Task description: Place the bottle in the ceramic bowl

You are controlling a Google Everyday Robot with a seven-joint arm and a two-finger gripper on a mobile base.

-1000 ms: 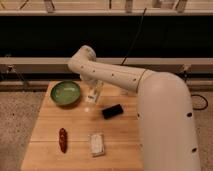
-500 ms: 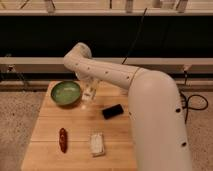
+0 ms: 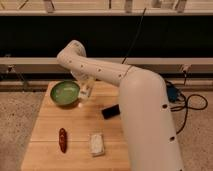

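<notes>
Since the earlier frames, the gripper (image 3: 86,89) is seen to have been carried leftward, from above the middle of the table toward the bowl, and the bent elbow of the white robot arm (image 3: 102,73) has been swung left with it. The gripper is held closed, and the small white plastic bottle (image 3: 83,98) is clamped in it, hanging below the fingers and clear of the tabletop. The bottle is positioned just at the right-hand rim of the round shallow green ceramic bowl (image 3: 63,93), at its edge and not over its centre; whether the rim is touched cannot be told.

The bowl is set on the far left part of the light wooden table (image 3: 80,125). A small flat black object (image 3: 111,112) is laid to the right of the gripper, near the robot's white body. Nearer the front edge, a slim reddish-brown object (image 3: 62,140) is placed on the left, and a flat pale rectangular block (image 3: 96,143) lies beside it to the right, the two well apart from the bowl.
</notes>
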